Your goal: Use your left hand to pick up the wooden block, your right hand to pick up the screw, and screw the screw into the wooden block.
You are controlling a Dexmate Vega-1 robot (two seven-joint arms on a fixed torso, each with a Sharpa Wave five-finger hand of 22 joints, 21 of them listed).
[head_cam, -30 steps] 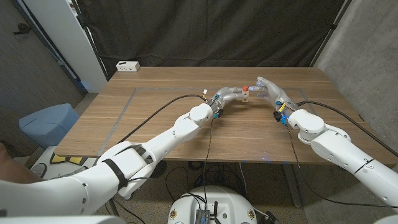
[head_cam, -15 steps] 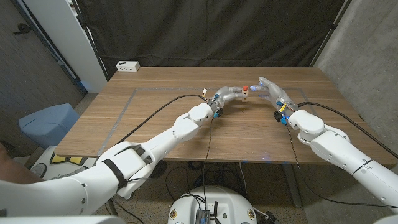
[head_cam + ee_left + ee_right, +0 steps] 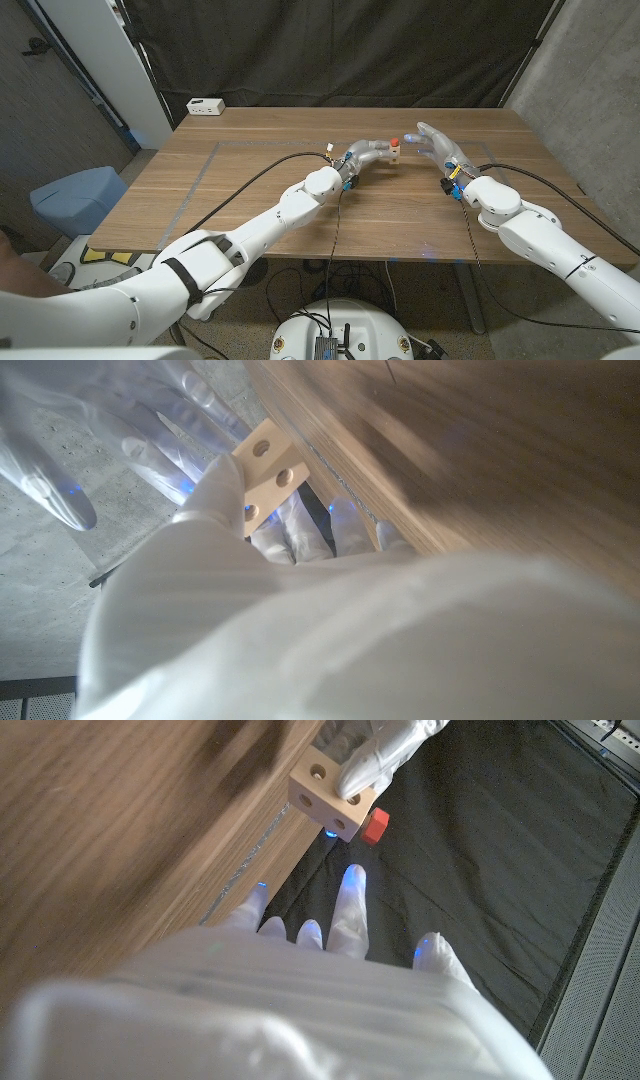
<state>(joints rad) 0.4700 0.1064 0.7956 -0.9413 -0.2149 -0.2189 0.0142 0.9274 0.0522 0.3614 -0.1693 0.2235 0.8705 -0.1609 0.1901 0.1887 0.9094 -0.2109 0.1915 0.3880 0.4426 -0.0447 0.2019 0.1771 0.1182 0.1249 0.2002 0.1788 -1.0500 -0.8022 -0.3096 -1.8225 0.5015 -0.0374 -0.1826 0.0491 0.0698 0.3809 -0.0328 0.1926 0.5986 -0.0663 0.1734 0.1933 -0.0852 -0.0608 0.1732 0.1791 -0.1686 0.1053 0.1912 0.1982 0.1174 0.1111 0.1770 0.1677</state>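
My left hand (image 3: 368, 154) holds a small pale wooden block (image 3: 397, 152) above the far middle of the table. A red-headed screw (image 3: 395, 141) sticks out of the block's top. In the left wrist view the block (image 3: 268, 465) shows round holes and sits between my fingers (image 3: 215, 490). My right hand (image 3: 434, 141) hovers just right of the block with its fingers spread and nothing in them. The right wrist view has the block (image 3: 325, 792) and the red screw head (image 3: 375, 825) a short gap beyond my right fingertips (image 3: 351, 880).
A white power strip (image 3: 206, 106) lies at the table's far left corner. Grey tape lines (image 3: 200, 175) mark the wooden table (image 3: 270, 130). A blue bin (image 3: 78, 196) stands on the floor to the left. Black cables trail along both arms.
My right hand has drawn slightly back from the block and the screw, with its fingers still spread. The left hand keeps the block where it was.
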